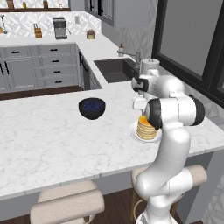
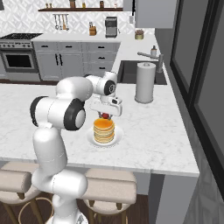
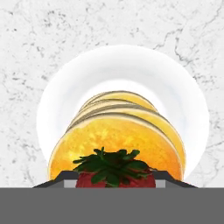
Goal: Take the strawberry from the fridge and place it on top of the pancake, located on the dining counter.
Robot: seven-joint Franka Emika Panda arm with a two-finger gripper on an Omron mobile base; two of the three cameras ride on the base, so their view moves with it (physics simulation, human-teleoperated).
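Left base view: the arm reaches over the counter (image 1: pixel 52 144) so that its hand sits above the pancake (image 1: pixel 146 128) on its plate (image 1: pixel 134 132). Right base view: the gripper (image 2: pixel 105 116), clenched on the strawberry (image 2: pixel 105 116), hangs just above the stack, lined up for placing. Hand view: the strawberry (image 3: pixel 114 175), leaves up, sits between the fingertips (image 3: pixel 61 178) over the top pancake (image 3: pixel 116 142), not yet released.

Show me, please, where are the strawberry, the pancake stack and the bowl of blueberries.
strawberry (image 3: pixel 114 175): hand view, on its red flesh under the green leaves.
pancake stack (image 2: pixel 104 129): right base view, on the side of the stack.
bowl of blueberries (image 1: pixel 92 109): left base view, on its dark outer wall.
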